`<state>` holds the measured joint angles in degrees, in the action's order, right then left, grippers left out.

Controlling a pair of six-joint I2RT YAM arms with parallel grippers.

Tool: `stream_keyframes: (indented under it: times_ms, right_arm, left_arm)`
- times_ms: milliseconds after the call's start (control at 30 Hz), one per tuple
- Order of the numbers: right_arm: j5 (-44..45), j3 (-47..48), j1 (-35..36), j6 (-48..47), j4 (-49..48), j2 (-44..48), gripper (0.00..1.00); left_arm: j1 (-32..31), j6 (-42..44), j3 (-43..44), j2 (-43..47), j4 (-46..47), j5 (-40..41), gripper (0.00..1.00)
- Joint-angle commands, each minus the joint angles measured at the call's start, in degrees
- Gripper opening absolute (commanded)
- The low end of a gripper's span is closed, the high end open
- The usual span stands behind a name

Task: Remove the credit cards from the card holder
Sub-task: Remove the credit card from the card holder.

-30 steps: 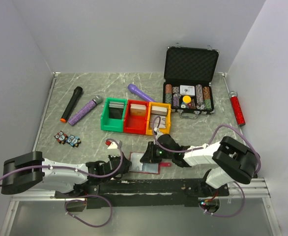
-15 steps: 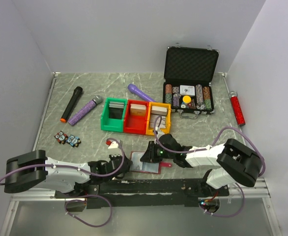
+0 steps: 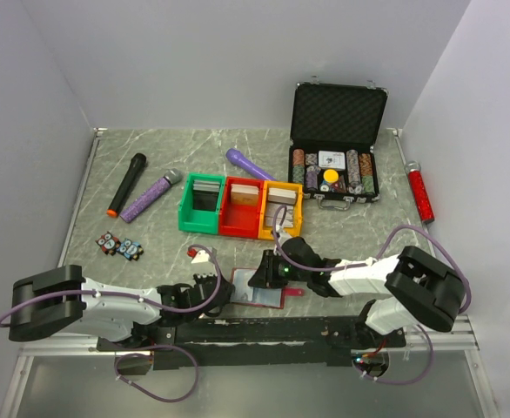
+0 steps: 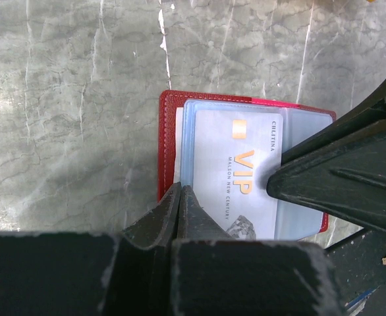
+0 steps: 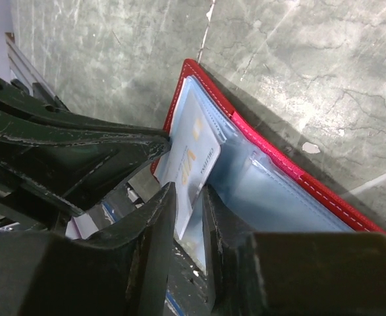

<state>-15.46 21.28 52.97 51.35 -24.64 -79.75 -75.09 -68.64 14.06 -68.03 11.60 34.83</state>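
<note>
The dark-red card holder [image 3: 257,296] lies open at the table's near edge, its pale blue sleeves up. It also shows in the left wrist view [image 4: 168,145] and the right wrist view [image 5: 265,148]. A white VIP credit card [image 4: 236,171] sticks partly out of a sleeve. My left gripper [image 3: 223,292] is shut, and its tips [image 4: 180,191] pinch the holder's left sleeve edge. My right gripper [image 3: 268,279] has its jaws [image 5: 188,191] on either side of the card [image 5: 192,158], not closed on it.
Green [image 3: 201,205], red [image 3: 242,207] and yellow [image 3: 283,209] bins stand behind the holder. An open poker chip case [image 3: 335,165] is at the back right. Microphones [image 3: 126,185] lie at the left, a red microphone [image 3: 421,193] at the right. The mounting rail [image 3: 264,331] runs just in front.
A second ago my left gripper edged right toward the holder and my right arm's elbow shifted. Nothing visibly moved in the last half second.
</note>
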Motion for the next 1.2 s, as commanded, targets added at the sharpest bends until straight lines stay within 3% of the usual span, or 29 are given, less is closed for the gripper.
stream_keyframes:
  times_ms: [0, 200, 500, 867, 1167]
  right_arm:
    - [-0.1, -0.4, -0.1, -0.3, -1.8, 2.3, 0.30]
    - [-0.2, -1.1, -0.5, 0.2, -1.9, 2.5, 0.22]
    - [-0.1, -1.8, -0.9, 0.4, -1.7, 3.0, 0.21]
    - [0.2, -2.7, -1.1, 0.7, -1.6, 4.2, 0.09]
    - [0.3, -3.3, -1.4, 0.5, -0.5, 6.0, 0.11]
  left_arm:
    - [0.2, -0.8, -0.5, -1.2, -5.9, 0.1, 0.01]
    - [0.2, -1.4, -0.6, -1.1, -6.4, 0.2, 0.01]
    - [0.2, -1.5, -0.6, -1.2, -6.6, 0.4, 0.01]
    - [0.3, -2.1, -0.9, -0.8, -6.9, 0.6, 0.01]
    - [0.5, -2.6, -1.1, -0.5, -7.6, 0.9, 0.01]
